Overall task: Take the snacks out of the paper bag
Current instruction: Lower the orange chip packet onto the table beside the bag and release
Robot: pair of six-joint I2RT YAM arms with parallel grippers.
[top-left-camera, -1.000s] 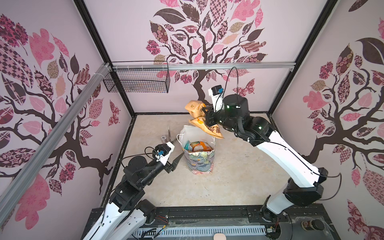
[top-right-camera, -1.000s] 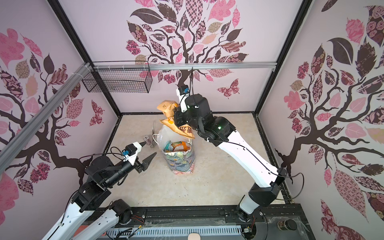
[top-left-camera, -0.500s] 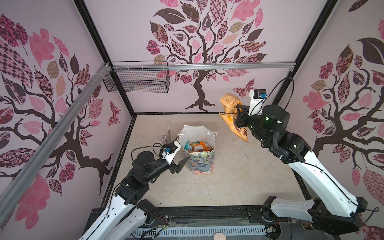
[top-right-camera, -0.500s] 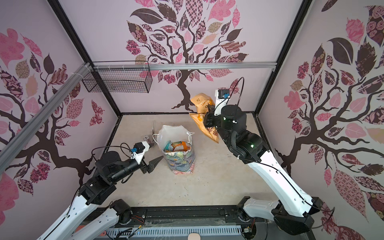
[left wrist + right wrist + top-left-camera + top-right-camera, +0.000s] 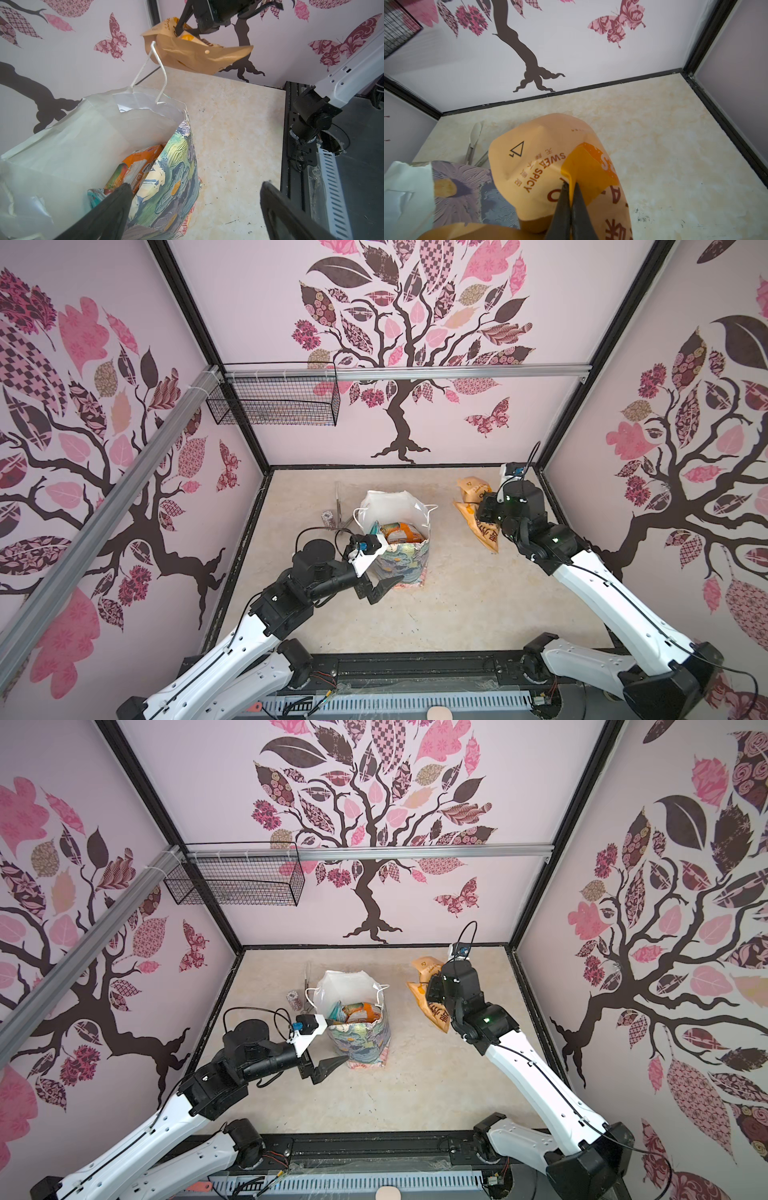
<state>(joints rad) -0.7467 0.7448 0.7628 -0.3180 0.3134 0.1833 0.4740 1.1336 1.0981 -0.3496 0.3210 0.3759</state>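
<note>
In both top views your right claw [image 5: 485,512] is pinched shut on the big orange packet [image 5: 489,536], held to the right of the paper bag [image 5: 406,570] and well apart from it. Lower it onto bare table there before letting go. Your left claw [image 5: 328,1067] stands wide open and empty, just beside the bag's near corner. The left wrist view shows more snacks [image 5: 135,168] low inside the bag, and a cord handle [image 5: 160,68] arching over the mouth could snag. In the right wrist view the tongs [image 5: 473,139] lie behind the bag, out of your way.
</note>
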